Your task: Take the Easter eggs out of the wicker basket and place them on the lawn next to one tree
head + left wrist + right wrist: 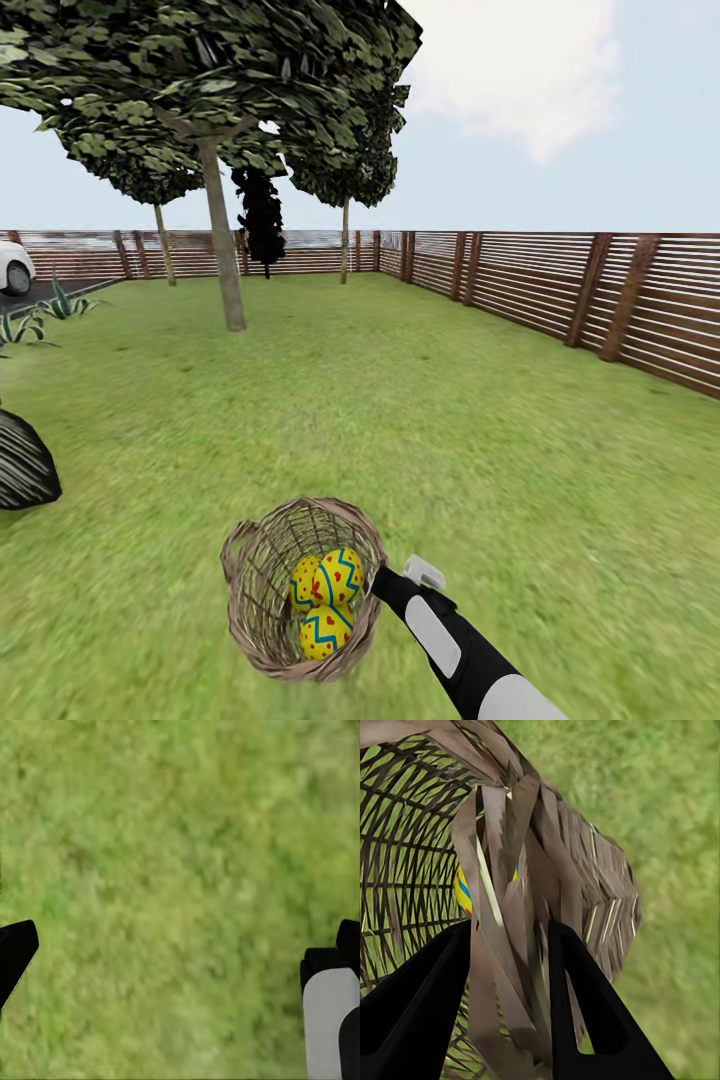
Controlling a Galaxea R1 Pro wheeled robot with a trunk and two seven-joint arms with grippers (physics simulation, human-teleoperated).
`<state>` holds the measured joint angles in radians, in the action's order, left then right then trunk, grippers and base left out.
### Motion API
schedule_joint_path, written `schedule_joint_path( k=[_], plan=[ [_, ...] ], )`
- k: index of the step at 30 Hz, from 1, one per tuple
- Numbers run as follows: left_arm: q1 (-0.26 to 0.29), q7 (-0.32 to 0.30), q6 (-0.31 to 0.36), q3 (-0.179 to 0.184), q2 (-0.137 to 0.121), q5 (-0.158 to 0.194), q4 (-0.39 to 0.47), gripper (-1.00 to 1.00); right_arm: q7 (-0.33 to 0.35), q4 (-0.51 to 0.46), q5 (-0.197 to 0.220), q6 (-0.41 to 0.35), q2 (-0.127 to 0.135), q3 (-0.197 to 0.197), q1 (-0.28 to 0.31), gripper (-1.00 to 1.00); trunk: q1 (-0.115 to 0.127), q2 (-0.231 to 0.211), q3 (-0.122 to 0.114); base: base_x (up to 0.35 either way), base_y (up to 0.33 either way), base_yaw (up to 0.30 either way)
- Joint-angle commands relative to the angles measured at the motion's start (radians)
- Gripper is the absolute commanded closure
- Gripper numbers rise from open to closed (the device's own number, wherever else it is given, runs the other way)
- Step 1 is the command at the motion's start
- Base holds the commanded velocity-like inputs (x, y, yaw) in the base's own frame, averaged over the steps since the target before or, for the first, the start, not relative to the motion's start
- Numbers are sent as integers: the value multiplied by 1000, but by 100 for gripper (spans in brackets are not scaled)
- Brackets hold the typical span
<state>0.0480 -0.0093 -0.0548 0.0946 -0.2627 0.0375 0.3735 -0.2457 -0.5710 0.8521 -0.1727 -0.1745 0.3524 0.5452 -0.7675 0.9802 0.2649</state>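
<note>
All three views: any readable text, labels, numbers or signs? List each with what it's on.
None readable in any view.
Easter eggs in the wicker basket: blue zigzags and red marks, decoration only, no letters.
Right gripper, closed on the basket's rim: plain black fingers, no marking.
Left gripper over the lawn: no marking.
White car by the fence: cut off at the frame edge, no plate or badge visible.

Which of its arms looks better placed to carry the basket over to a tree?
The right. Its gripper already clamps the basket's rim, eggs inside. The left gripper hangs open over bare grass.
</note>
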Motion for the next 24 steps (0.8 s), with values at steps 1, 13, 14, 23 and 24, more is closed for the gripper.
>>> schedule_joint_path(
  k=[1, 13, 14, 23, 24],
  plan=[
    [1, 0, -3, 6, -1, 4, -1, -100, -7, -3, 4, -2, 0, 2, 1, 100, -1, 1, 1, 329, 0, 0],
    [1, 1, -3, 6, -1, 4, 1, -100, -7, -3, 5, -2, 0, 3, 1, 100, -1, 1, 1, 329, 0, 0],
    [1, 1, -3, 6, -1, 4, 1, -100, -7, -3, 5, -2, 0, 3, 1, 100, -1, 1, 1, 329, 0, 0],
    [1, 5, -3, 7, -1, 4, 2, -100, -7, -3, 5, -2, 0, 3, 1, 100, -1, 1, 1, 329, 0, 0],
    [1, 6, -3, 7, -1, 4, 2, -100, -7, -3, 5, -2, 0, 3, 1, 100, -1, 1, 1, 329, 0, 0]
  ],
)
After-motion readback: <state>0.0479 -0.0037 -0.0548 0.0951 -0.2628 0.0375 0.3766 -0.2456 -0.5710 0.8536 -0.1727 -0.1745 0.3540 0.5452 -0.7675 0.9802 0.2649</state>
